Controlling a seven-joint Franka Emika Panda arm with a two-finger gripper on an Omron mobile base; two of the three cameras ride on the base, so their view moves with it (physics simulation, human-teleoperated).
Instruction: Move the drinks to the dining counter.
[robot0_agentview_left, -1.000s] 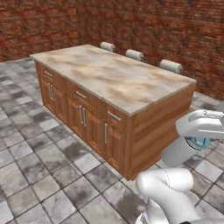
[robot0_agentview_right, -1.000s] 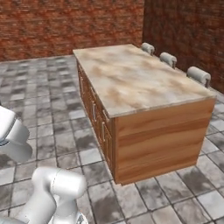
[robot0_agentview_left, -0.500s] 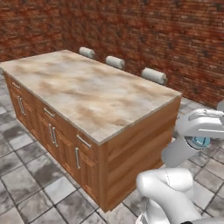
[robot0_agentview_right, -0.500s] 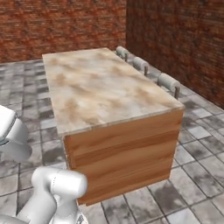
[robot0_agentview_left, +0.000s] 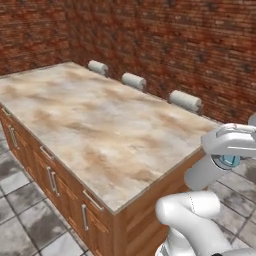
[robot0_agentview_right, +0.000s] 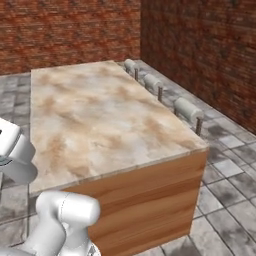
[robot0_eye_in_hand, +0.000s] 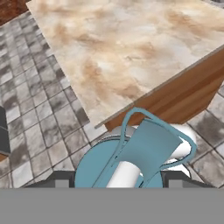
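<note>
1. A large beige-brown marbled stone dining counter on a wood base with drawers and metal handles is seen spread across the left base view.
2. Three grey cylindrical stools are lined along its far edge, before a red brick wall.
3. In the right base view, the counter's near wooden end is faced, with the stools along its right edge and grey stone floor tiles beyond.
4. In the hand view, a white and blue part of the robot's own arm is seen at the bottom, just in front of the counter's corner.
5. The two-finger gripper is spread.
</note>
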